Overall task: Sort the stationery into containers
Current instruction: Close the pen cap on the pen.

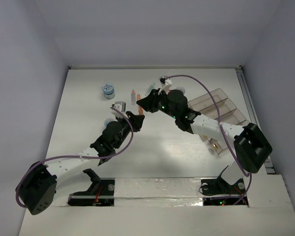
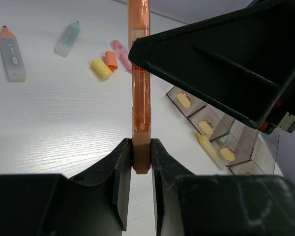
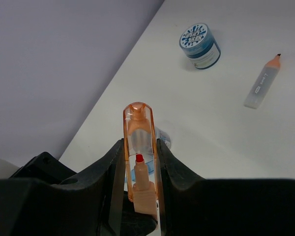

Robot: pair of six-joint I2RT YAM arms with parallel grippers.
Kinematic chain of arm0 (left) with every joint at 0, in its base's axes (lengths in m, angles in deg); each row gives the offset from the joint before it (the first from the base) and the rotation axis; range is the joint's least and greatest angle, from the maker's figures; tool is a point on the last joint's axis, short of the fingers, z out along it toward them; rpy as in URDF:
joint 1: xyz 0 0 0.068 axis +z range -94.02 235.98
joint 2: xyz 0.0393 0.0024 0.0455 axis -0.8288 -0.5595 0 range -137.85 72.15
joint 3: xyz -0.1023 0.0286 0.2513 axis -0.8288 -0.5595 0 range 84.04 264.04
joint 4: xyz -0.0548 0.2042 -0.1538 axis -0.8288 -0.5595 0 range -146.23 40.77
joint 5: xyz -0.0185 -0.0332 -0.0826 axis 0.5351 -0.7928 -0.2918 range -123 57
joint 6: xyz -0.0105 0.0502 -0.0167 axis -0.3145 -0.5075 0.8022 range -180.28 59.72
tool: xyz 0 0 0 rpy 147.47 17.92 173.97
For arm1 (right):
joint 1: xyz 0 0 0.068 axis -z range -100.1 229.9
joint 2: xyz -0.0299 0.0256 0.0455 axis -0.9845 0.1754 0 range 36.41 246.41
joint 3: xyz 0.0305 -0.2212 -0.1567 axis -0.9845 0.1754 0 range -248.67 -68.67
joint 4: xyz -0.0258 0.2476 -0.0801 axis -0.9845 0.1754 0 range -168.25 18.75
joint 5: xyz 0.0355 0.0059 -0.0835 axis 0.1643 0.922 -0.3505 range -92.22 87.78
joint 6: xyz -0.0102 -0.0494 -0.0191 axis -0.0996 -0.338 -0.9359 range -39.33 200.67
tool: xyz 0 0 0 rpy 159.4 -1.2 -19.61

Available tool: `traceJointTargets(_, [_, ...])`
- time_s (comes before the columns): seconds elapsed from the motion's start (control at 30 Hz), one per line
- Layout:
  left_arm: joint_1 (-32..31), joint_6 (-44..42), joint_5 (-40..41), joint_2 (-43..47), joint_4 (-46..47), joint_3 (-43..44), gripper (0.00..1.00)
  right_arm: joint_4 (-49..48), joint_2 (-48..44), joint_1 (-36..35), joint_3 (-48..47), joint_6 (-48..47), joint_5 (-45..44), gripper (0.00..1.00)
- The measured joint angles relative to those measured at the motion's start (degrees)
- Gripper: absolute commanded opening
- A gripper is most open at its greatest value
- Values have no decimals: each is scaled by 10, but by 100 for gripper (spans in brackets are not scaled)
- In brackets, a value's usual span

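Both grippers hold one orange pen [image 2: 140, 88] above the table. My left gripper [image 2: 141, 157] is shut on its brown lower end. My right gripper [image 3: 140, 157] is shut on its clear orange cap [image 3: 139, 132], through which the red tip shows. In the top view the two grippers meet at mid-table, the left [image 1: 136, 119] just below the right [image 1: 148, 104]. The smoky-brown organiser tray [image 1: 221, 110] stands to the right; it also shows in the left wrist view [image 2: 221, 132]. A right finger [image 2: 211, 64] fills that view's upper right.
On the table lie a grey pen with an orange tip [image 2: 12, 54], a green pen [image 2: 68, 39], a yellow eraser [image 2: 101, 69], an orange eraser [image 2: 111, 60], and a pink pen [image 2: 120, 51]. A yellow pen [image 2: 211, 147] lies by the tray. A blue-white tub [image 1: 108, 91] stands far left.
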Motion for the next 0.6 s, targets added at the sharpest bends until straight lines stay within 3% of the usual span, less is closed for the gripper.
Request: traceJointTargets(0.6, [0,-27,31,-1,0,0,0,21,2,-27,16,-10,-16,5])
